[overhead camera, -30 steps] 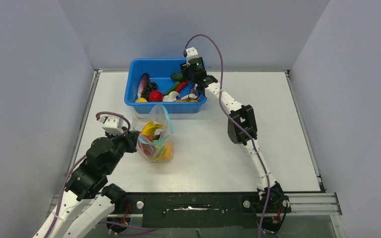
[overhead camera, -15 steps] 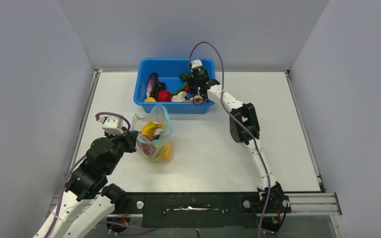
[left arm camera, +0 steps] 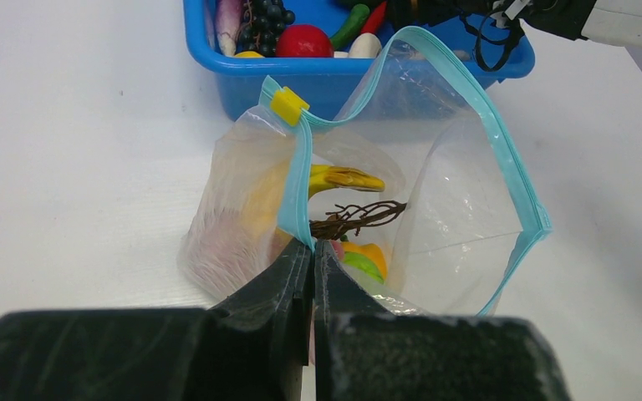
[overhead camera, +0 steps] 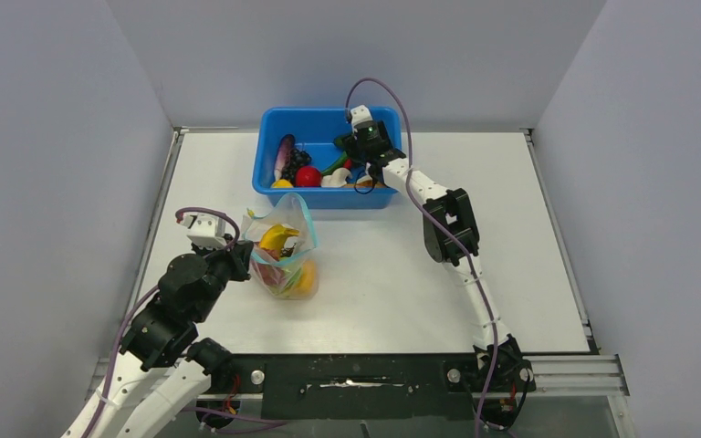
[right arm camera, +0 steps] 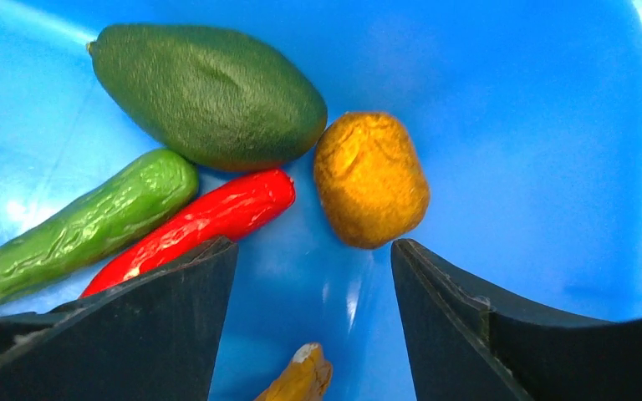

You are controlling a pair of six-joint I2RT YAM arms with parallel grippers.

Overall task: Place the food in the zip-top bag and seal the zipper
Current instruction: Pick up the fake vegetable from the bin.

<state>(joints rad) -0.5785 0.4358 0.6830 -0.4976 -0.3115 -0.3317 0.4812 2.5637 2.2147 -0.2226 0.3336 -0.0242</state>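
I count two arms and two hands. My left hand [left arm camera: 311,251] is clamped shut on the near rim of the one zip-top bag [left arm camera: 460,217], pinching it right on the teal zipper [left arm camera: 501,142]. The bag stands on the tabletop [overhead camera: 511,228] just in front of the single blue tub [overhead camera: 324,198], left of centre, with its mouth gaping. One yellow slider [left arm camera: 288,105] sits at the mouth's far left corner.

Inside the bag I make out one banana bunch [left arm camera: 338,178], one orange piece [left arm camera: 368,253], one green piece [left arm camera: 359,266] and one brown twiggy stalk [left arm camera: 355,217]. Something pinkish lies behind the plastic, too blurred to count.

My right hand [right arm camera: 311,251] hangs inside the tub with its fingers spread wide and nothing between them. Below it I count five pieces: one avocado [right arm camera: 205,96], one green pepper [right arm camera: 84,230], one red chilli [right arm camera: 209,217], one orange-brown lump [right arm camera: 370,180] and one tan tip [right arm camera: 301,380] at the bottom edge. From above, the tub's left half also holds one aubergine [overhead camera: 283,155], one dark grape cluster [overhead camera: 299,158] and one red ball [overhead camera: 308,176].

The tabletop is plain white. Three grey walls [overhead camera: 55,137] close it in, and one black rail [overhead camera: 356,374] along the near edge carries both arm bases.
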